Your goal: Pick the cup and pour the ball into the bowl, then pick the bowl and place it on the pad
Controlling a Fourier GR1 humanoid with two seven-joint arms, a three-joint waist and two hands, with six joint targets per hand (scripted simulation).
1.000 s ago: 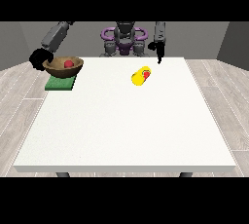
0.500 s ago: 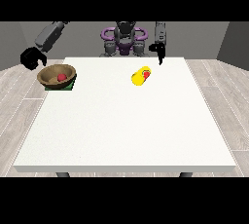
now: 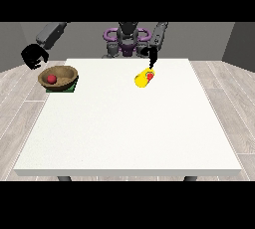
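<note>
Hand at the view's left hangs with fingers curled on nothing, above and beside the bowl, which sits with the ball inside on the green pad. Any careless swing downward could knock it off. Cup lies below the other hand, whose fingers I cannot tell.

Brown bowl, red ball, green pad; yellow cup; white table; black hands
</note>
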